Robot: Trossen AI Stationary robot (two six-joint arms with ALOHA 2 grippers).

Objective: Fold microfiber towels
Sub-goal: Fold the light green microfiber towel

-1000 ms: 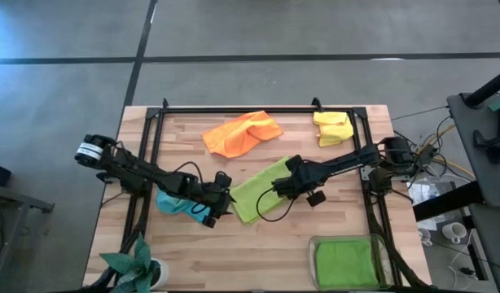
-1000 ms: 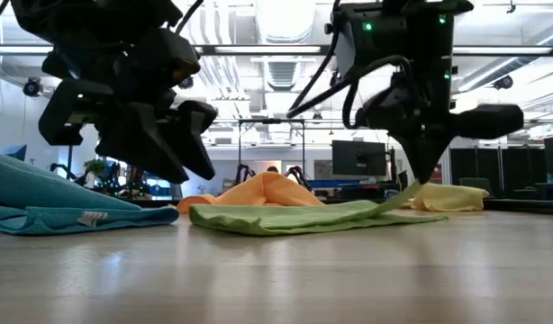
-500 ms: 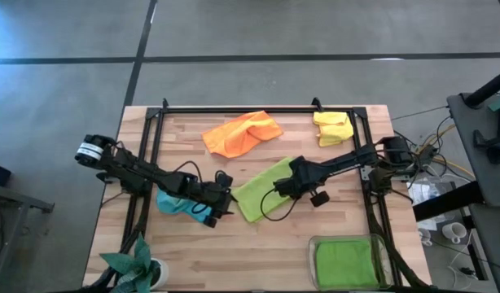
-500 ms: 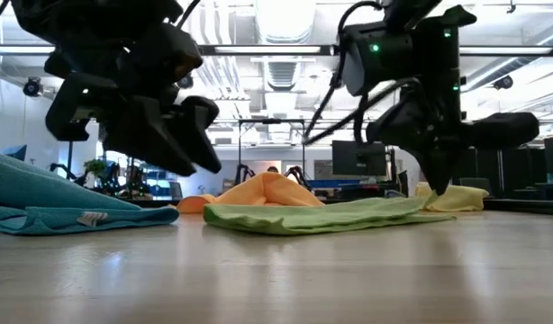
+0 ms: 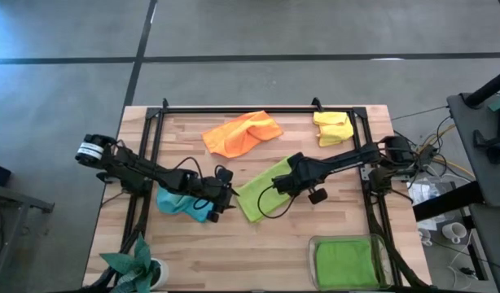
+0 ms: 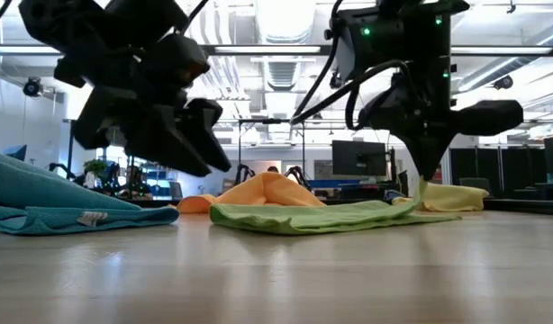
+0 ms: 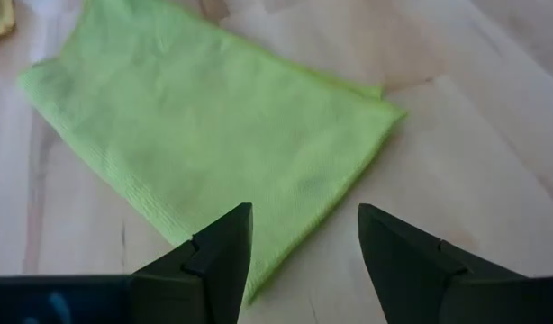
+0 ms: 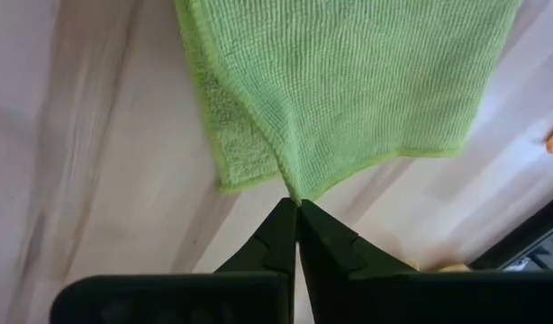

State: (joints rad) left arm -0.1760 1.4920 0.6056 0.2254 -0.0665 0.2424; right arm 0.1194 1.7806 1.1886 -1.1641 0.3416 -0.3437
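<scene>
A yellow-green microfiber towel lies slanted at the table's middle and also shows in the low view. My right gripper is shut on its far right end. My left gripper is open just above the table. It stands at the towel's near left end and touches nothing. A light blue towel lies under the left arm. An orange towel and a yellow towel lie at the far side. A green towel lies in the tray. My right gripper pinches a corner of the yellow-green towel's edge between its two shut fingertips. The fingers come from above, pointing down. That end rises slightly to the fingers. The rest of the towel lies flat on the table.
A clear plastic tray stands at the near right corner. A small leafy plant stands at the near left corner. A black frame runs along the table's far edge and sides. Bare wood shows at the near middle.
My right gripper has dipped and risen again with the towel's end. The yellow-green towel has slid a little toward the table's right edge. My left gripper, still open, has moved slightly toward the far side.
</scene>
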